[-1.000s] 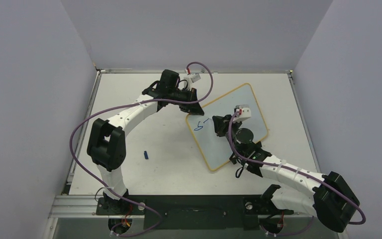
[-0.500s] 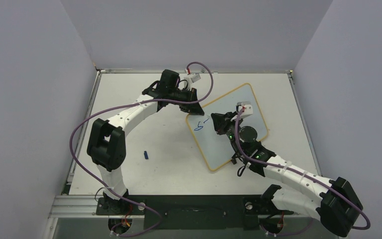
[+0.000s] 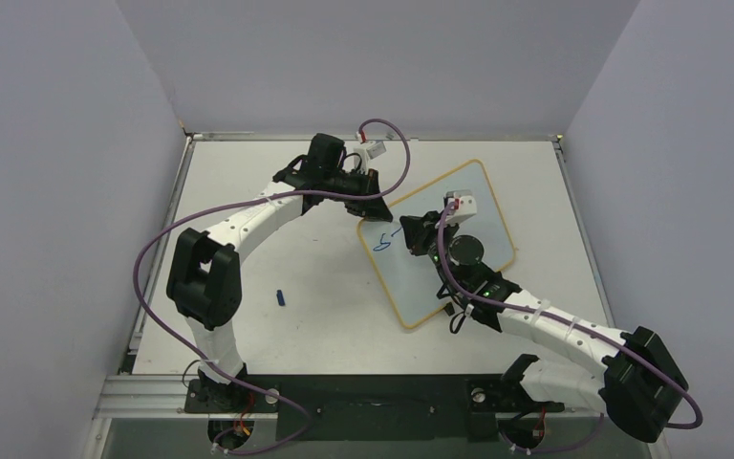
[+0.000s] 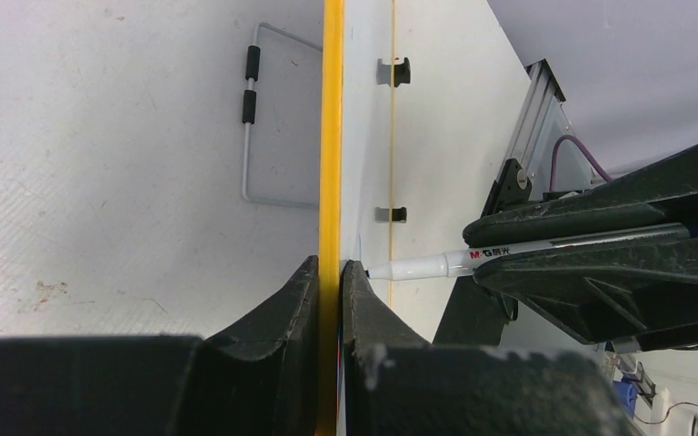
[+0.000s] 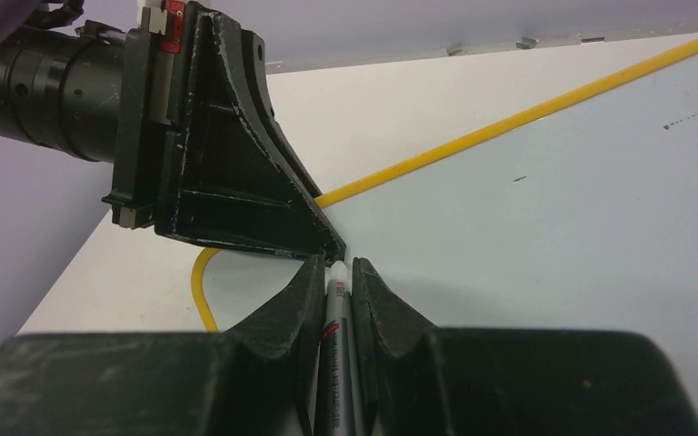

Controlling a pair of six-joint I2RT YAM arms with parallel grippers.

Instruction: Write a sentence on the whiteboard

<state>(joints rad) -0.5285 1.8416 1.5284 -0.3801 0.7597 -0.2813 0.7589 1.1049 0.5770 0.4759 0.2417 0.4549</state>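
Observation:
The whiteboard (image 3: 459,215), glossy white with a thin yellow frame, lies slanted right of the table's middle. Of the sentence (image 3: 385,240) only a few blue strokes show near the board's left corner. My left gripper (image 3: 371,211) is shut on the board's yellow edge (image 4: 332,136), one finger on each side (image 4: 331,272). My right gripper (image 3: 404,232) is shut on a white marker (image 5: 336,313) and holds it over the board, just right of the strokes. In the left wrist view the marker (image 4: 427,266) has its tip at the board face, close to my left fingertips.
A small blue marker cap (image 3: 281,298) lies on the table left of the board. Behind the board a wire stand (image 4: 250,136) rests on the table, and two small black feet (image 4: 393,71) show on the board. Purple cables loop over both arms.
My right gripper has moved only slightly with the marker, still close to the blue strokes and my left gripper. The left arm and the board have not moved.

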